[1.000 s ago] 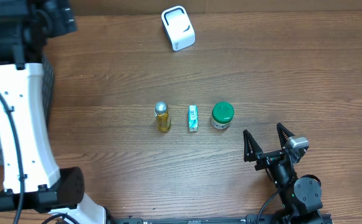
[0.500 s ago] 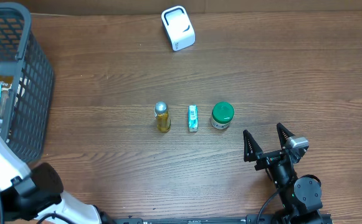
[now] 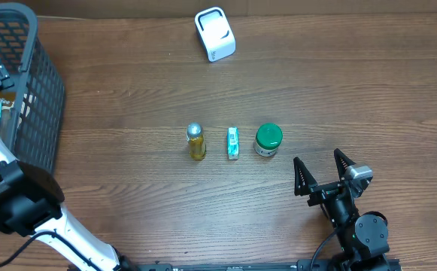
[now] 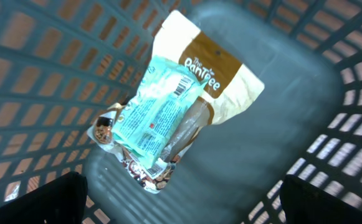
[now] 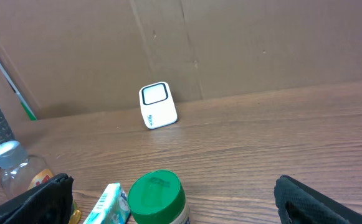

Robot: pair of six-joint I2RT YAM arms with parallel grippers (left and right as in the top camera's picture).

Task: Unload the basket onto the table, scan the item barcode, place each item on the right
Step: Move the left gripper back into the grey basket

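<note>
The left wrist view looks down into the dark basket (image 4: 330, 93), where a teal packet (image 4: 159, 109) with a barcode label lies on top of a cream and brown snack bag (image 4: 221, 78). My left gripper (image 4: 184, 208) hangs open above them, touching nothing. On the table stand a yellow bottle (image 3: 195, 141), a small teal box (image 3: 233, 142) and a green-lidded jar (image 3: 268, 140) in a row. The white scanner (image 3: 214, 34) sits at the far edge. My right gripper (image 3: 317, 158) rests open near the front, just right of the jar (image 5: 159, 196).
The basket (image 3: 34, 90) fills the left end of the table, with my left arm (image 3: 7, 196) rising beside it. A cardboard wall (image 5: 230, 43) stands behind the scanner (image 5: 157, 106).
My left arm has swung off the basket's top, uncovering it, and its wrist now reaches over the basket from the front. The right arm and the table items have not moved.
</note>
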